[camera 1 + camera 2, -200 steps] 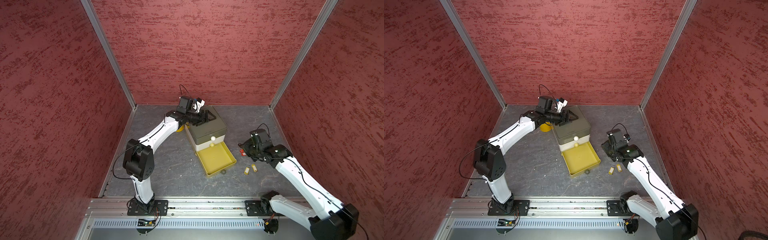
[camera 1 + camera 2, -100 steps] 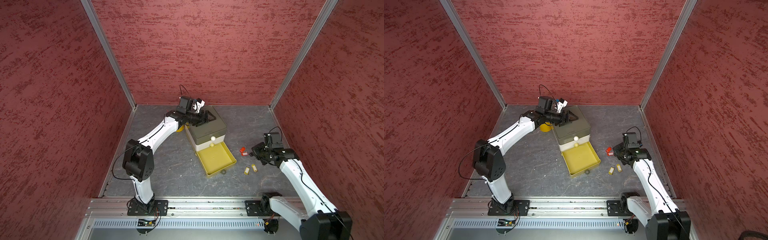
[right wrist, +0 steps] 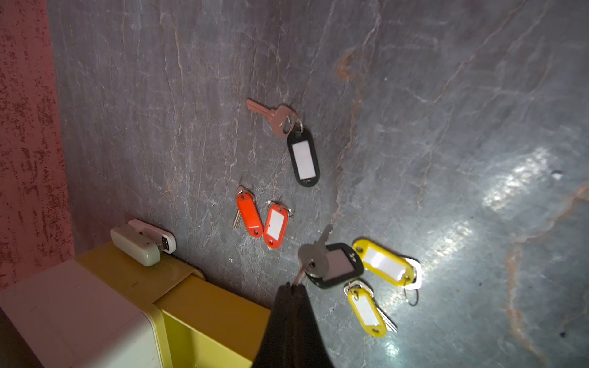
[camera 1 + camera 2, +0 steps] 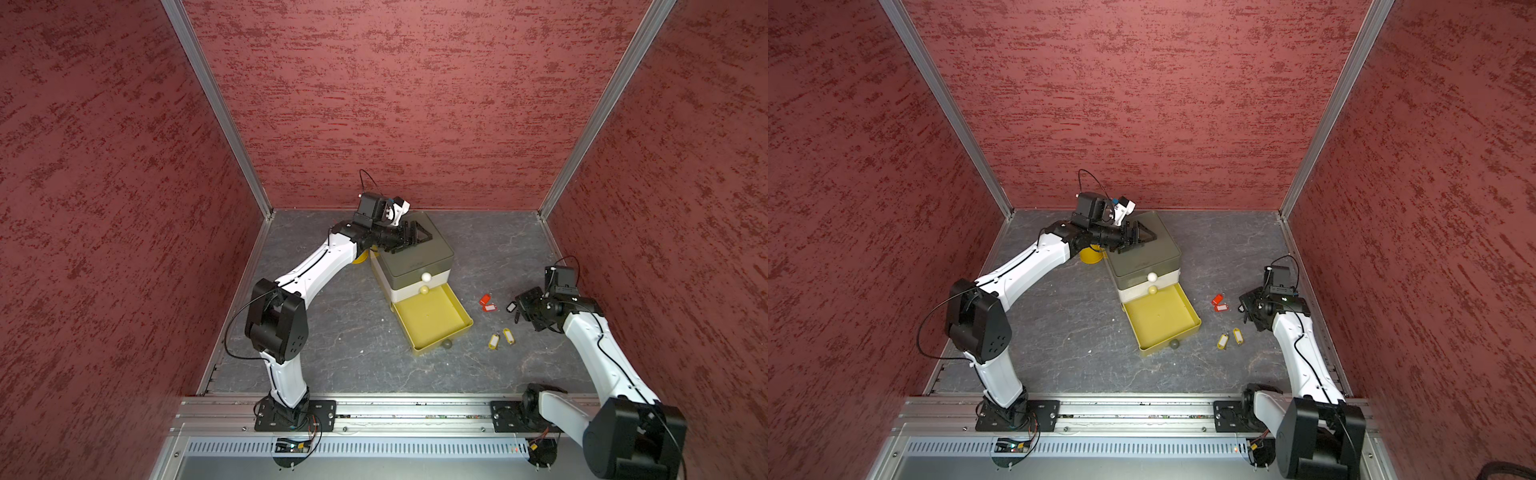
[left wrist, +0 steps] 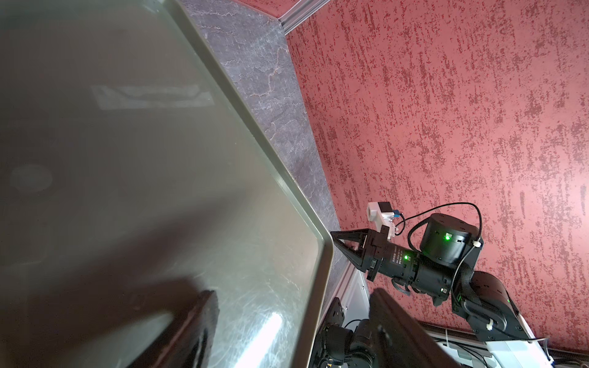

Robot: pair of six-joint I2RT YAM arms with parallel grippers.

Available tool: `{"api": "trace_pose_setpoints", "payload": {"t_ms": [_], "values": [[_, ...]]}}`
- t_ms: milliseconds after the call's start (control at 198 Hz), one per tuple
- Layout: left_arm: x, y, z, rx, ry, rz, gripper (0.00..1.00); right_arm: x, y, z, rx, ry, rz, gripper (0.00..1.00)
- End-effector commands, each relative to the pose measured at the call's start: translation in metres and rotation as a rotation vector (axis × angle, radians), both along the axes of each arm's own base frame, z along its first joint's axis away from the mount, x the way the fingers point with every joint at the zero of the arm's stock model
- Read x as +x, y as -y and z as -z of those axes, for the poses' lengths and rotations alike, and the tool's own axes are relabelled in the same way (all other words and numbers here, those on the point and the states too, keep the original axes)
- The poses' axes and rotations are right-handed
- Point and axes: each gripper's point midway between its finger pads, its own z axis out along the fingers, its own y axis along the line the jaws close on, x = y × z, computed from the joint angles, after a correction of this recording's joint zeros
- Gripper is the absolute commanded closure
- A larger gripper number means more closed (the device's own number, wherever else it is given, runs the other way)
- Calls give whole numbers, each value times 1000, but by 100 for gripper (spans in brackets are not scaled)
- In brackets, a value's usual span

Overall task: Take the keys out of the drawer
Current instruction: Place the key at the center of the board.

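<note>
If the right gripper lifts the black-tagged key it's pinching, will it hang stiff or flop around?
Probably flop: the right gripper holds the black-tagged key only by its thin ring, so key and tag can likely swing apart. It looks light. The narrow pinch might slip.

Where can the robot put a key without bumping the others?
Bare table: between the yellow drawer and the front rail; also between the drawer unit and the left arm's base. Crowded: between drawer and right gripper, where red keys and yellow keys lie.
</note>
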Motion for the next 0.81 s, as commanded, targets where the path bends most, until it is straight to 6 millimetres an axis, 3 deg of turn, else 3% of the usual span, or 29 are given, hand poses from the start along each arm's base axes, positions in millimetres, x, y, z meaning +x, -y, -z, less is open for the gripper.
{"api": "trace_pose_setpoints", "payload": {"t_ms": [0, 485, 803], "values": [[-17, -11, 50, 116, -156, -18, 21, 4, 6, 2, -2, 22, -16, 100], [-19, -13, 55, 129, -166, -25, 21, 9, 16, 33, 39, -16, 2, 100], [-18, -14, 58, 137, -170, -31, 21, 17, 28, 41, 34, -27, 23, 100]]}}
